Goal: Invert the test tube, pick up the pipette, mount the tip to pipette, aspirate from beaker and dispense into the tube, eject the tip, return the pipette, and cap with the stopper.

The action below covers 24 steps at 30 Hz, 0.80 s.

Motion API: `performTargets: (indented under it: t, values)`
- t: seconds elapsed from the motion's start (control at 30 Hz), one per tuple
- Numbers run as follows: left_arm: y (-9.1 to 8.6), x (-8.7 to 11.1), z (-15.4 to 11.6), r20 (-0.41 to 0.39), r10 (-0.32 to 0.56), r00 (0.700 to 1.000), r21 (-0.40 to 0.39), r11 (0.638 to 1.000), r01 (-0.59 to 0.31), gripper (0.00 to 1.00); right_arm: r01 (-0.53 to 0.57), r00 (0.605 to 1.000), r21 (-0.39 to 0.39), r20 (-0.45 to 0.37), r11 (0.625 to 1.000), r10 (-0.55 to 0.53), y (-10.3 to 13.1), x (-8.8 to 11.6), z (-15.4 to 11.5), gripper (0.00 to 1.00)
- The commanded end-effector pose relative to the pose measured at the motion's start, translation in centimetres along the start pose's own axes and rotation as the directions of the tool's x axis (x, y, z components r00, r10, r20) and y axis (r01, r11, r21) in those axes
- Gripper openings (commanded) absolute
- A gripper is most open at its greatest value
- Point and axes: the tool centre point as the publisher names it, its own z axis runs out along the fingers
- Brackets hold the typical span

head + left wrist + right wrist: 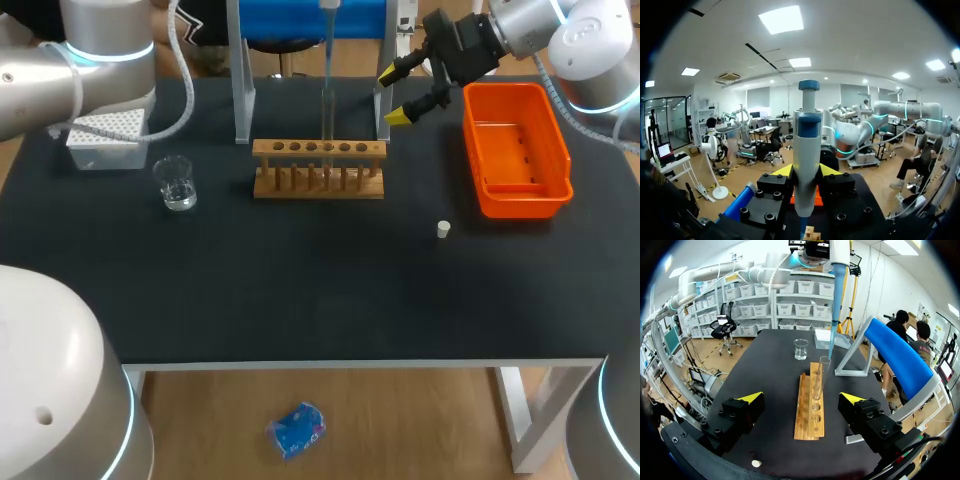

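Note:
My left gripper is shut on the white-and-blue pipette, which stands upright between its yellow tips. Seen from the right wrist, the pipette's blue tip hangs straight down, its end at the mouth of the clear test tube. The tube stands upright in the wooden rack. My right gripper is open behind the rack's right end with nothing between its fingers. The beaker sits left of the rack. The white stopper lies on the mat, front right.
An orange bin stands at the right. The white tip box is at the back left. The blue pipette stand with grey legs rises behind the rack. The black mat covers the table in front.

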Motion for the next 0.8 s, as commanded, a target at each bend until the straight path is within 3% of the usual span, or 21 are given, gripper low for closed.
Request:
performTargets:
  t: [0.03, 0.43, 0.67, 0.8]
  values:
    - [-1.2, 0.0, -0.3, 0.002, 0.005, 1.0, -0.014, 1.0, -0.005, 0.0, 0.001, 1.0, -0.001, 0.0, 1.0, -0.001, -0.1, 0.0, -0.1, 1.0]
    - [-4.1, 1.2, -0.6, 0.014, 0.022, 1.0, -0.031, 0.999, -0.022, 0.0, 0.001, 1.0, -0.001, 0.0, 1.0, -0.001, -0.1, 0.0, -0.1, 1.0]
    - [-4.9, 4.1, 0.1, 0.006, 0.017, 1.0, -0.039, 0.999, -0.016, 0.0, 0.001, 1.0, -0.001, 0.0, 1.0, -0.001, -0.1, 0.0, -0.1, 1.0]
    - [-5.4, 6.4, 0.5, -0.011, 0.028, 1.0, -0.029, 0.999, -0.029, 0.0, 0.042, 0.999, -0.059, 0.037, 0.997, -0.04, 1.7, 1.1, -1.7, 1.0]
